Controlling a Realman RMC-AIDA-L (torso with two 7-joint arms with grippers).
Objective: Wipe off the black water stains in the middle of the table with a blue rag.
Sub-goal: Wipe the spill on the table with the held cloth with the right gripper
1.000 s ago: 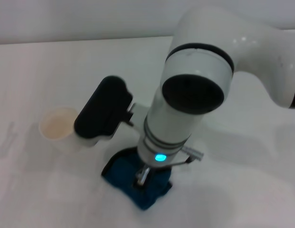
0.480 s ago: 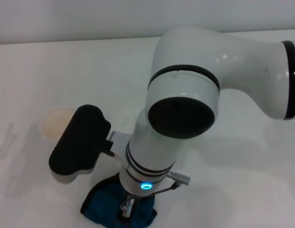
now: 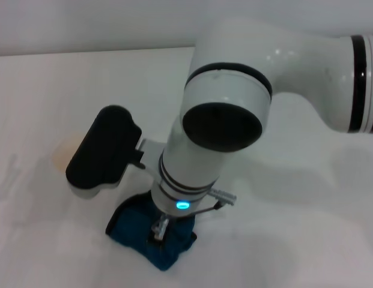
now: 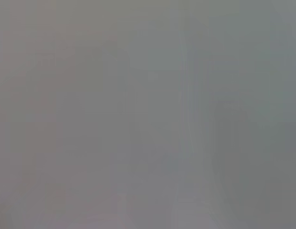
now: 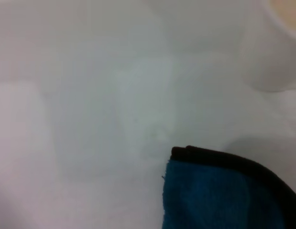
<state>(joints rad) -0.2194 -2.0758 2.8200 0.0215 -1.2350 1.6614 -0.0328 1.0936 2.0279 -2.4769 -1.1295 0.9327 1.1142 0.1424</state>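
Currently the right end effector (image 3: 158,231) is planted straight down onto the blue rag (image 3: 151,243), its metal fingertips pressed into the cloth in the middle of the counter (image 3: 306,240). Its fingers are nearly closed: they show below the wrist body in the head camera, but the right wrist camera shows none of them. That wrist view does show one corner of the rag, black edging outward, lying flat on bare white surface. Judged step: wiping, with the cloth pinned under the tool and dragged over the middle of the counter. No dark stain is visible anywhere around the rag in either view; it may lie under the cloth or the arm, or be already lifted, which cannot be settled from these views. Next move, as a judgement: hold downward pressure and sweep the rag sideways so the covered patch is exposed for checking. Just beyond the wrist camera housing, a white paper cup (image 3: 62,153) peeks out; a wide sweep toward it risks a knock. Left end effector: not visible, its wrist view a blank grey.
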